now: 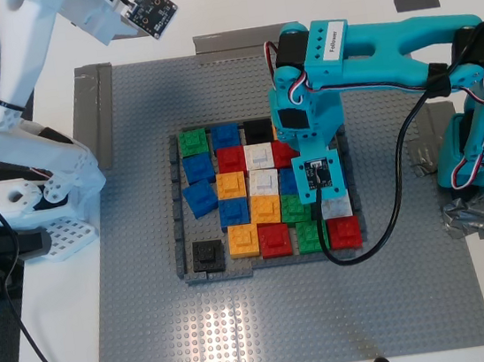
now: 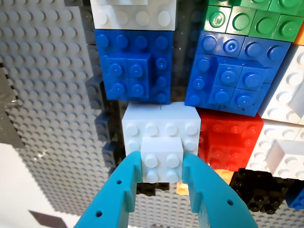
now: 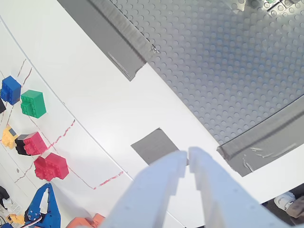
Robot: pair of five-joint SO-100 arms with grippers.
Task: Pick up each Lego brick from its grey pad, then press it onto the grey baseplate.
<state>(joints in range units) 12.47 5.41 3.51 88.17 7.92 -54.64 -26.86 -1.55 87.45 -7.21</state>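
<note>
1. Exterior view: the large mid-grey studded plastic baseplate (image 1: 153, 318) lies flat on the white worktop (image 1: 59, 348), held at its edges by strips of smooth grey tape (image 1: 93, 102).
2. Near the middle of the baseplate, a thin dark-grey brick frame (image 1: 180, 234) encloses a tight patch of small square studded Lego bricks (image 1: 234, 186) in red, blue, green, orange, white and black.
3. A lone black brick (image 1: 207, 254) sits in the frame's corner towards the exterior view's lower left, with bare plate between it and the bricks above it.
4. The teal arm reaches in from the exterior view's right and hangs over the far right side of the brick patch; my first pincer (image 2: 162, 167) belongs to it.
5. First wrist view: its two teal jaws are closed against the sides of the small raised top of a white studded brick (image 2: 161, 128), which sits among the other bricks, with blue bricks beyond it and a red one just beside it.
6. The white arm stands at the exterior view's upper left, raised off the plate.
7. Second wrist view: my second pincer (image 3: 186, 164) hangs in the air with its white jaws nearly together and nothing between them, above the worktop and a dark-grey square patch (image 3: 155, 145).
</note>
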